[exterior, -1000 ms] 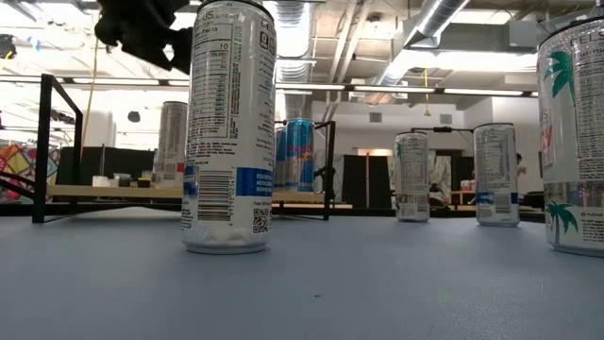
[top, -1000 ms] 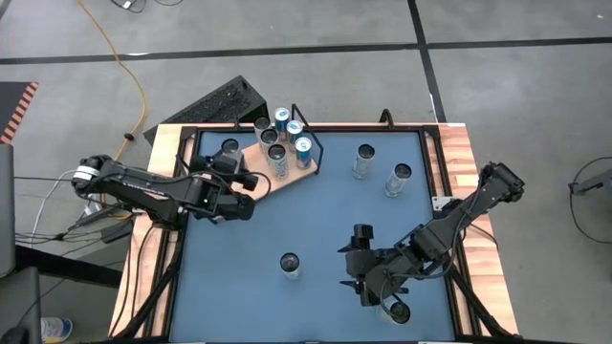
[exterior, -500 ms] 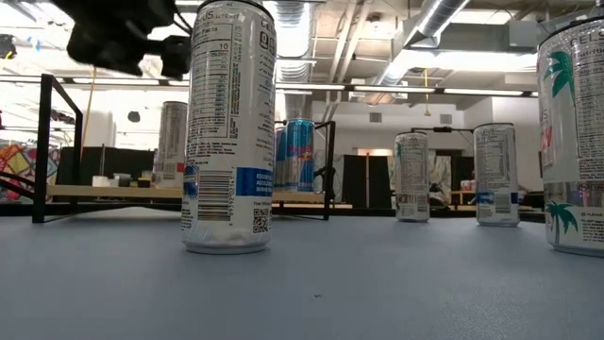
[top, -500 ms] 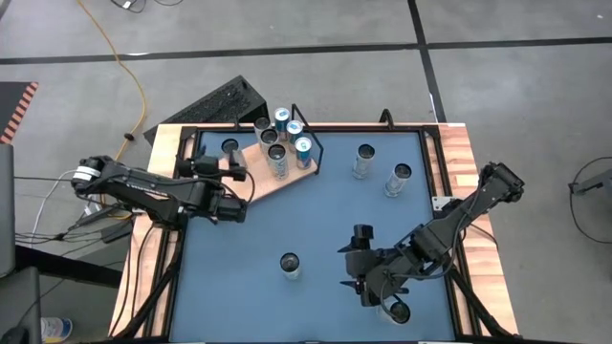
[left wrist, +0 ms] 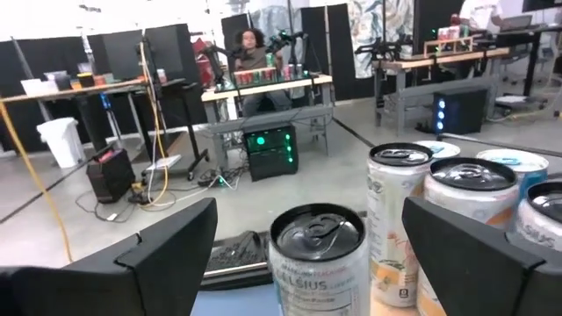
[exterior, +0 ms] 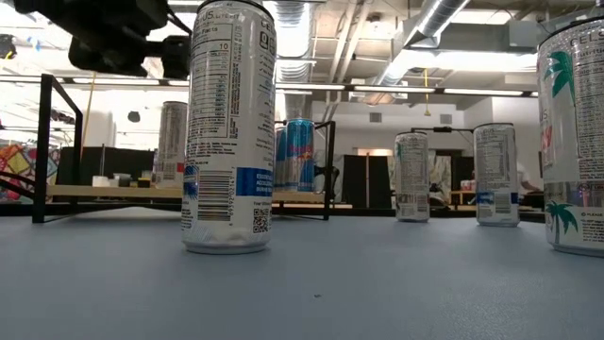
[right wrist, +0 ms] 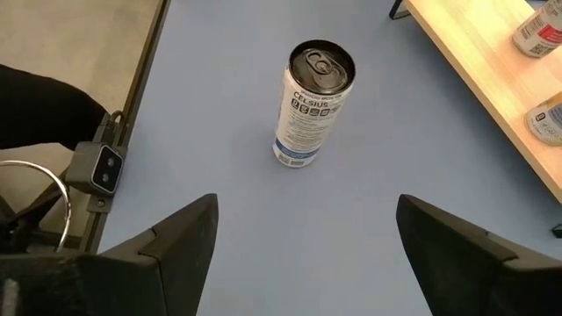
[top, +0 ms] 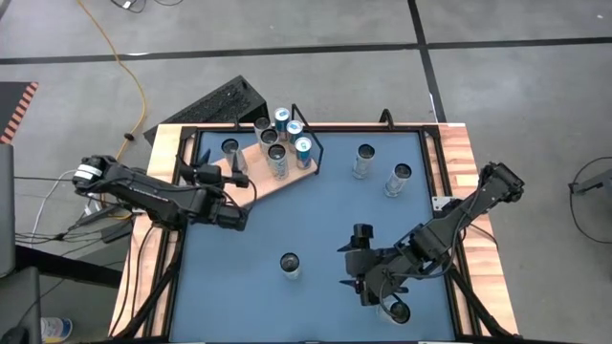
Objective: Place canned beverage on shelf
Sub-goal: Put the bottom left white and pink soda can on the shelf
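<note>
The shelf point(top: 256, 177), a pale wood board with a black wire frame, lies at the far left and carries several cans point(top: 277, 153). One can point(top: 230, 146) stands on its left end. My left gripper point(top: 222, 175) is open and level, its fingers pointing at that can point(left wrist: 318, 254) without touching it. Another can point(top: 290, 265) stands near the table's front middle. My right gripper point(top: 352, 260) hangs open to its right, tilted down toward it point(right wrist: 312, 101), and holds nothing.
Two cans point(top: 363, 158) point(top: 399, 177) stand at the far right, and one can point(top: 397, 311) stands under my right arm near the front edge. A black rail point(top: 306, 127) frames the table. A big black box lies beyond the far edge.
My left gripper has drawn back from the shelf's corner toward the table's left edge, sunk a little and rolled. It now faces the can standing on the shelf's left end. My right arm has kept still.
</note>
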Available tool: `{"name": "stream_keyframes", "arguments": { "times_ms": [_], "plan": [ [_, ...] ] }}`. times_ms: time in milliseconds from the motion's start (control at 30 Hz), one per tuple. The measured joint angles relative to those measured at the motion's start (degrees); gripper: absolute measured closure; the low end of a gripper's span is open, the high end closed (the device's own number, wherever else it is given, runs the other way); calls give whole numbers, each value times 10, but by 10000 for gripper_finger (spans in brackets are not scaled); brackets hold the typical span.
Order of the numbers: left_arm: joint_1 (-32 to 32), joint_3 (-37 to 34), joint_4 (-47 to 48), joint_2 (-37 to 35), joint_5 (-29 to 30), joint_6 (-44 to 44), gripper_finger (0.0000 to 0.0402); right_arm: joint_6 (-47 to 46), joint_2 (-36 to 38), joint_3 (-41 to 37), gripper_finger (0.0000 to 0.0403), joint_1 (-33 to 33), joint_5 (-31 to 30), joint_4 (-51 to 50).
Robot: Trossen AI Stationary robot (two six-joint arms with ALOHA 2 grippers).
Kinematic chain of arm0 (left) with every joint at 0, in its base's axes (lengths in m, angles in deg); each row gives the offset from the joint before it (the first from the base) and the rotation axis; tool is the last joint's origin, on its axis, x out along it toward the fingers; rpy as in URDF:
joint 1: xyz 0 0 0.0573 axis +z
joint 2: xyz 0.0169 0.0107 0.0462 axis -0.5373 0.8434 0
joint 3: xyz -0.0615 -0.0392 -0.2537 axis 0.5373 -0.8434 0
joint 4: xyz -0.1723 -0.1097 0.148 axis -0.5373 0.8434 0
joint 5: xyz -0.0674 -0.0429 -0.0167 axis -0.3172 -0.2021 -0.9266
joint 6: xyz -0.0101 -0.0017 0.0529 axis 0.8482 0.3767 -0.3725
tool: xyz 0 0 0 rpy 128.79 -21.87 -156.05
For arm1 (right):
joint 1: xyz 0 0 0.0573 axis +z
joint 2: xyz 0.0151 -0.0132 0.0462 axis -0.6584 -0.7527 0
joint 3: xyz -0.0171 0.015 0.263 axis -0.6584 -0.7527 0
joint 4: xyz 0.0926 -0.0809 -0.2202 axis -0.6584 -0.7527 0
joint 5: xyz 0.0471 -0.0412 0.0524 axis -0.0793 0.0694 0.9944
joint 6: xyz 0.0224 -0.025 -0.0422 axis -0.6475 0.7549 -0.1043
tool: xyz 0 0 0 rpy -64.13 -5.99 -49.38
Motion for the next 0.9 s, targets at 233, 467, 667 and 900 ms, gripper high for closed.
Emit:
{"name": "stream_keyframes", "arguments": {
  "times_ms": [233, 467, 667, 900],
  "plan": [
    [3, -64, -62, 0, 0, 28, 49, 0, 0, 0, 69, -2, 0, 0],
    [8, -106, -109, 0, 7, 12, 49, -1, 0, 0, 69, -20, 0, 7],
    [40, -111, -129, -1, 9, -1, 49, -1, 0, 0, 69, -35, 0, 7],
    [60, -113, -254, -1, 4, -142, 49, -1, 0, 0, 69, -34, 2, 7]
  ]
}}
